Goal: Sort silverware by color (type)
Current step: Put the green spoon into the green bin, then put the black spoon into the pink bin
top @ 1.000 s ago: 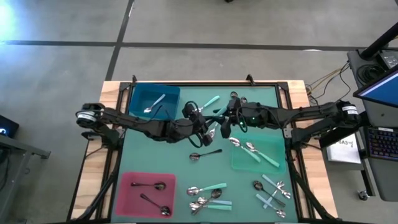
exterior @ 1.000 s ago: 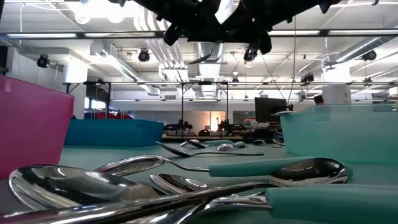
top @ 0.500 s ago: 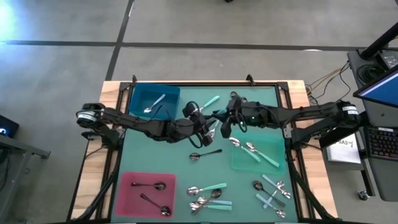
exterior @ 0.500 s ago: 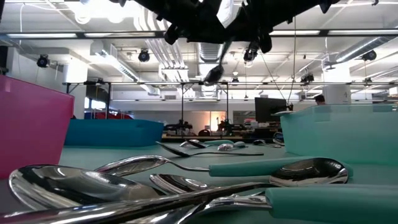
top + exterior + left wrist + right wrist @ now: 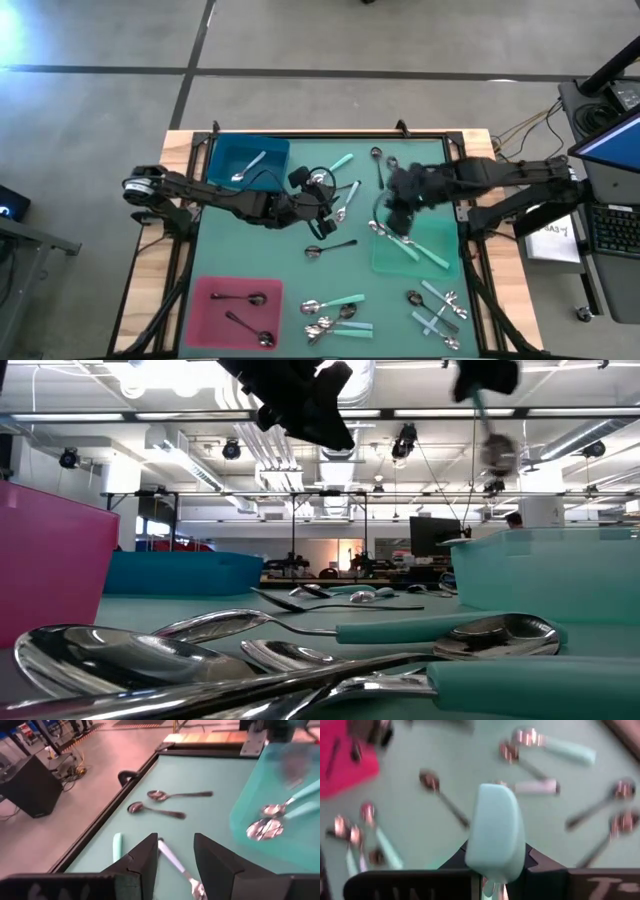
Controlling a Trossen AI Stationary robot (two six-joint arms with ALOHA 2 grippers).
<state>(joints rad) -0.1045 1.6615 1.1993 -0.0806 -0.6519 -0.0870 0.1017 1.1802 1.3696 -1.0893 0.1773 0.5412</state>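
My right gripper (image 5: 396, 207) is shut on a mint-green-handled spoon (image 5: 495, 830) high above the far left corner of the green tray (image 5: 440, 268), which holds mint-handled spoons. In the low view that spoon (image 5: 490, 430) shows blurred under the gripper. My left gripper (image 5: 175, 857) stands open over the table's middle (image 5: 326, 192), above a loose pale-handled spoon (image 5: 175, 865), touching nothing. More spoons lie flat on the mat: a black-handled one (image 5: 330, 247) and clusters near the front (image 5: 335, 312) (image 5: 437, 308). My right gripper pinches the spoon's mint handle (image 5: 492, 865) between its two fingers, slanting down from above. The handle's rounded end (image 5: 495, 795) sticks out ahead of the fingers. The spoon is lifted clear of the table and the tray.
A blue tray (image 5: 225, 150) with one spoon stands at the far left. A pink tray (image 5: 205, 300) with black-handled spoons is at the near left. Two dark-handled spoons (image 5: 177, 795) lie by the far edge. Loose spoons lie between the pink and green trays.
The two grippers were together over the table's middle with the mint spoon between them. My left gripper has let go of it and stayed put. My right gripper has carried it toward the table's right edge, tipping downward, until it is over the green tray's corner.
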